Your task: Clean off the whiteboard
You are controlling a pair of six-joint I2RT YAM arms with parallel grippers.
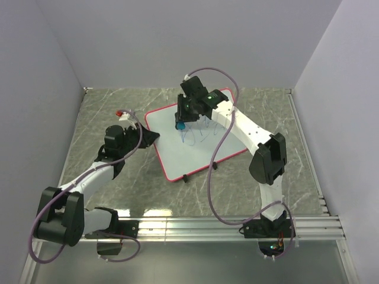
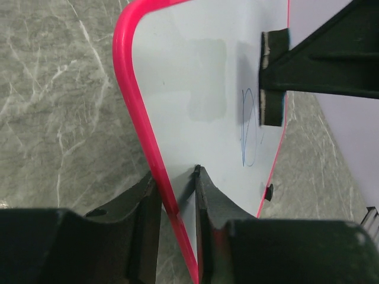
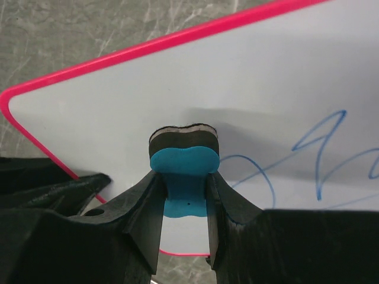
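The whiteboard (image 1: 177, 151) is at a slant above the table, white with a red-pink frame and blue scribbles (image 1: 198, 135) near its middle. My left gripper (image 1: 151, 137) is shut on its left edge; in the left wrist view the frame (image 2: 139, 112) runs between the fingers (image 2: 207, 195). My right gripper (image 1: 180, 121) is shut on the blue eraser (image 1: 180, 125), held over the board's upper part. In the right wrist view the eraser (image 3: 185, 174) has its dark felt end toward the whiteboard (image 3: 118, 106), just left of the scribbles (image 3: 320, 160).
A small red-and-white object (image 1: 121, 112) sits on my left gripper, over the grey marbled table left of the board. Two black feet (image 1: 186, 178) sit on the board's near edge. Grey walls enclose the table on three sides. A metal rail (image 1: 225, 228) runs along the front.
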